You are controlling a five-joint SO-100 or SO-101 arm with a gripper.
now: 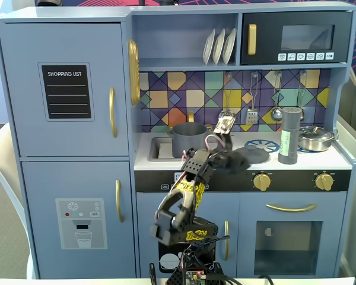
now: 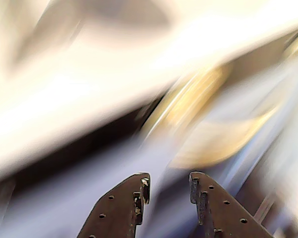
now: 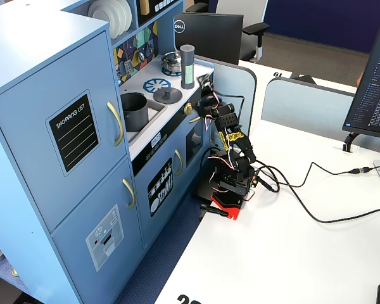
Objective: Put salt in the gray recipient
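Little of the task looks done, judging from how things lie. The salt shaker (image 1: 289, 135) stands upright and untouched on the toy kitchen's counter (image 1: 344, 160), to the right of the gray pot in a fixed view, just beside the shiny steel pan (image 1: 315, 138) and beyond the flat gray knobbed lid (image 1: 251, 155) that rests on the burner between pot and shaker. In the other fixed view the shaker (image 3: 187, 66) stands at the far end of the counter, again well apart from the pot. The gray pot (image 1: 188, 139) sits in or at the sink recess at the left end of the counter, open-topped, with the lid off, so it seems ready to receive. The gripper (image 1: 224, 125) is raised above the counter just to the right of the pot, between the pot and the shaker, and holds nothing. In the wrist view the gripper (image 2: 169, 184) shows its two fingers parted with a clear gap and nothing between them; everything behind them is motion-blurred, so the arm appears to be swinging and no target can be read from there. What remains, as I judge it, is nearly everything: reaching right from the pot to the shaker, closing on its slim body, carrying it back over the pot, and tipping or setting it in.
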